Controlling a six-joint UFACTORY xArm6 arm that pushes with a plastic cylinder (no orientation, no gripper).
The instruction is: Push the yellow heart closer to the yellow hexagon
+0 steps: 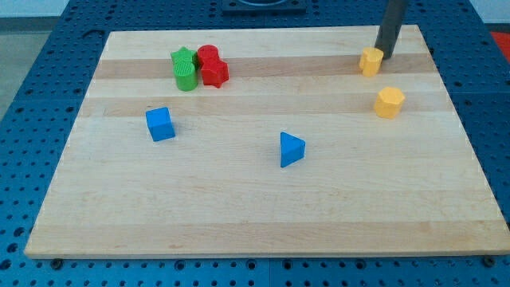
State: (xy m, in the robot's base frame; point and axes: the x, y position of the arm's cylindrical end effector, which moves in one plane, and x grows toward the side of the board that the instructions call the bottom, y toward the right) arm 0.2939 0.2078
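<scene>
No gripper was fitted; the arm ended in a dark rod, so nothing was held. My tip (386, 57) was seen at the view's upper right, just beside the upper right side of the yellow heart (370, 60); whether it actually touched the block could not be told.

The yellow heart lay near the worktop's (239, 207) top edge, towards the right corner. The yellow hexagon (390, 103) lay near it, below and slightly right, with a strip of bare wood between the two. Both blocks were found fairly close to the worktop's right edge, the hexagon the closer of the two.

The other blocks were placed well apart from this pair. Two green blocks (184, 68) and two red blocks (211, 65) were clustered at the upper left, touching or nearly so; their exact shapes could not be made out with certainty, though star-like outlines were suggested. A blue cube (160, 123) was seen at the left, below that cluster, and a blue triangle (291, 149) near the middle of the worktop.

Open wood was left across the whole lower part of the worktop and between the blue triangle and the yellow pair. The gap between heart and hexagon was unobstructed. Little room was left above the heart, where the top edge ran close, and the rod occupied the space at its upper right. Beyond the worktop's edges a blue perforated surface (32, 96) was visible on all sides.
</scene>
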